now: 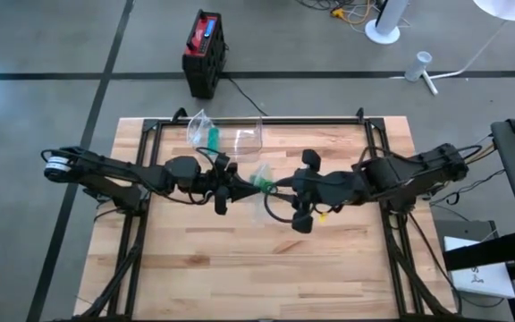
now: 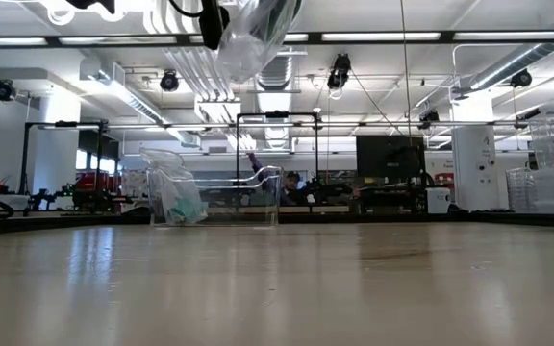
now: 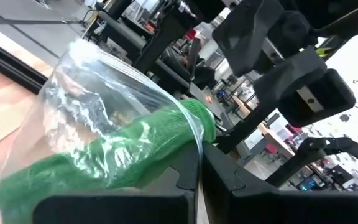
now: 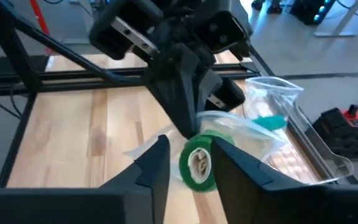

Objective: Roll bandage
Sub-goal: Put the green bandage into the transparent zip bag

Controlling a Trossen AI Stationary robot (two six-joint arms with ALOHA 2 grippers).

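Green bandage roll (image 3: 123, 152): far end hidden behind wrinkled plastic bag (image 3: 98, 106). Bag top cut off by upper edge in low view. Clear bin (image 1: 240, 136) contents at table's far edge: too small to identify.

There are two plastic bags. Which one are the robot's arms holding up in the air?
The bag with the green bandage roll in it, held mid-table between the left gripper and right gripper. The other bag lies at the table's far edge.

Lab, ceiling strip lights (image 2: 373, 37), equipment racks (image 2: 277, 154)
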